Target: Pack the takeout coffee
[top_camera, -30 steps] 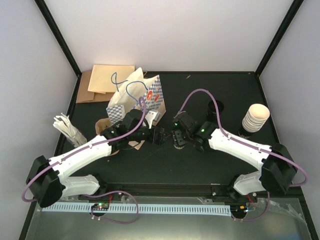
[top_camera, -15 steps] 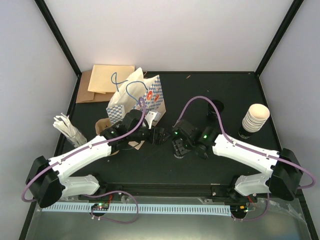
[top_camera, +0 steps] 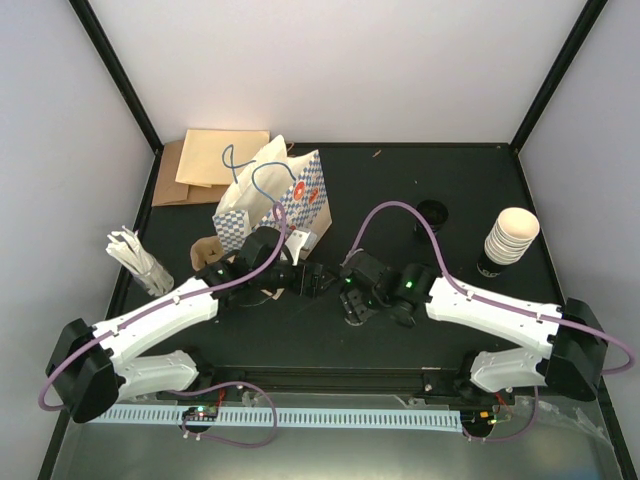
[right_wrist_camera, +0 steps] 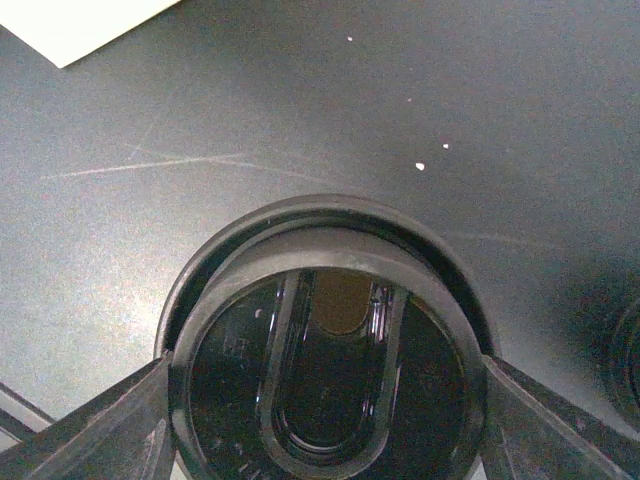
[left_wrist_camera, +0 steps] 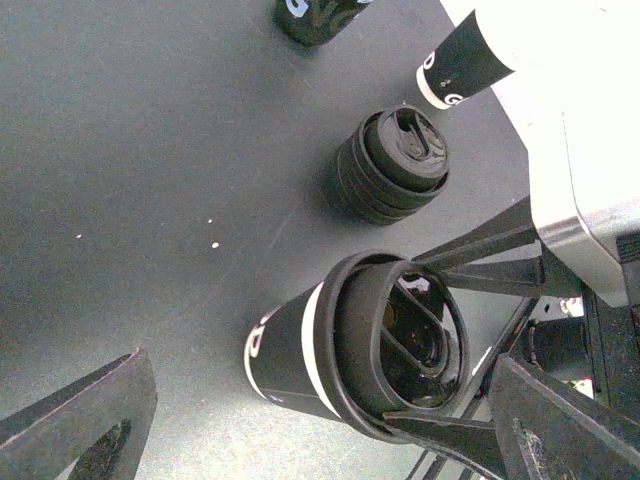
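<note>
**Right gripper clamped on the lid of the cup, low centre of the overhead view**
Nearest the arm bases, the right gripper (top_camera: pixel 351 299) pinched the black lid (right_wrist_camera: pixel 325 400) by its rim from both sides, probably to seat it on the dark, white-banded cup (left_wrist_camera: pixel 285 355) standing on the table (top_camera: pixel 420 330). The left gripper (top_camera: pixel 315 277) gaped wide and empty just beside it, likely ready to steady it. Bare table ringed the cup. Farther back sat spare lids (left_wrist_camera: pixel 390 165), and the bag (top_camera: pixel 270 195) stood upper left, well apart.

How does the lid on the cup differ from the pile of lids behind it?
The single lid caps the cup, with the right gripper around it; the pile of lids rests on the table, untouched. The single lid is one; the pile holds several, nested. Both are round, black.
</note>
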